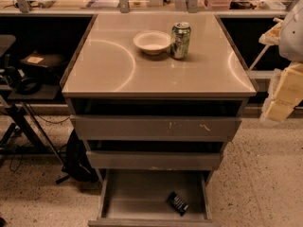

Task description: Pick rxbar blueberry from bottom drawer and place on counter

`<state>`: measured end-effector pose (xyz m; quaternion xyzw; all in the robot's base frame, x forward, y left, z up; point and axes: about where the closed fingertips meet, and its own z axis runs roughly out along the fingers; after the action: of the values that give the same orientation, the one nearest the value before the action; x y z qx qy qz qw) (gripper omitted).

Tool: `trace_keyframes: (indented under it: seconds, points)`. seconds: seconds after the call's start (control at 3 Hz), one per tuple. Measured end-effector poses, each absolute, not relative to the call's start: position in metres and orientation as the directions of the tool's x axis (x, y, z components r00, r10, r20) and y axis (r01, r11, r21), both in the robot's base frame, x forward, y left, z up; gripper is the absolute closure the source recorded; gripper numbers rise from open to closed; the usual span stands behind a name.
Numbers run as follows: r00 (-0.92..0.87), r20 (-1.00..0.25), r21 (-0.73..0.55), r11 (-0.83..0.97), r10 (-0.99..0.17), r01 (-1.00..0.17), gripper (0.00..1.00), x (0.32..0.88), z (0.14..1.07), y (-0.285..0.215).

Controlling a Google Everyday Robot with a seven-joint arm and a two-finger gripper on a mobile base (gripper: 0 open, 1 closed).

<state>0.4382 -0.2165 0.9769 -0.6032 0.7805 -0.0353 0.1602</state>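
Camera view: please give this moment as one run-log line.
bottom drawer open | rxbar blueberry inside, front right | gripper right of counter, not at drawer

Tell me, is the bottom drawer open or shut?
Open: the bottom drawer is pulled out, the rxbar blueberry lying inside. The gripper hangs at right, beside the counter.

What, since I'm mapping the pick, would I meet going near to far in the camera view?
rxbar blueberry in the bottom drawer → middle drawer front → top drawer front → counter → green can. The tool sits off at the right edge, beside the counter.
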Motion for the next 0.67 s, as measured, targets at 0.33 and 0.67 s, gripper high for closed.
trace_keyframes:
  seconds: [0.33, 0.67]
  points:
    - [-0.221, -0.208, -0.248, 0.27, -0.953, -0.93, 0.0, 0.438, 0.977, -0.216]
    - [-0.18, -0.234, -0.253, 0.239, -0.955, -0.937, 0.0, 0.433, 0.966, -0.202]
